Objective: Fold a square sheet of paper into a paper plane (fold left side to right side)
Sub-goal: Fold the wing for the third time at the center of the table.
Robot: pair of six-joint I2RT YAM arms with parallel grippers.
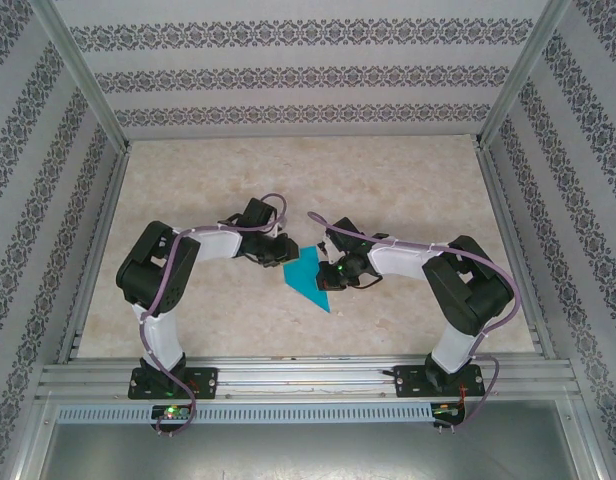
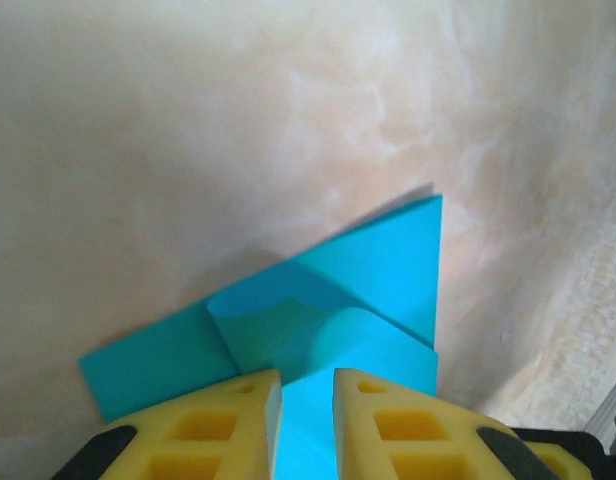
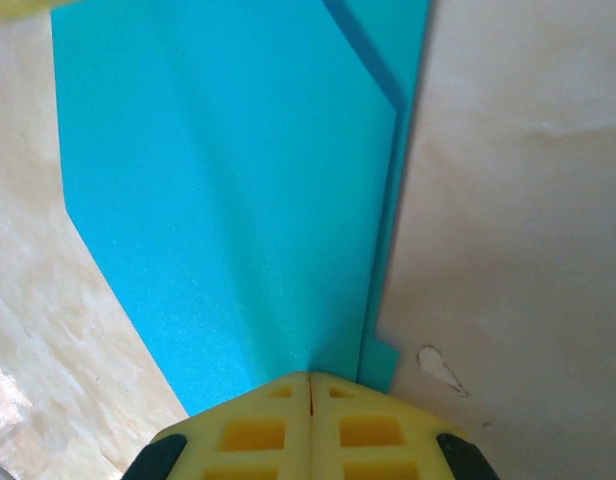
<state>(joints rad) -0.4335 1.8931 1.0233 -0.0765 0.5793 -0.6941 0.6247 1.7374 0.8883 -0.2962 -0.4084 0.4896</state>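
Paper (image 1: 310, 275), plain teal, folded, on marbled table (image 1: 408, 180)

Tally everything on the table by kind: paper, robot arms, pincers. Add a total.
Teal paper sheet, partly folded: 1
Robot arms, left arm and right arm: 2
Pincers, left pincer and right pincer: 2
Total: 5
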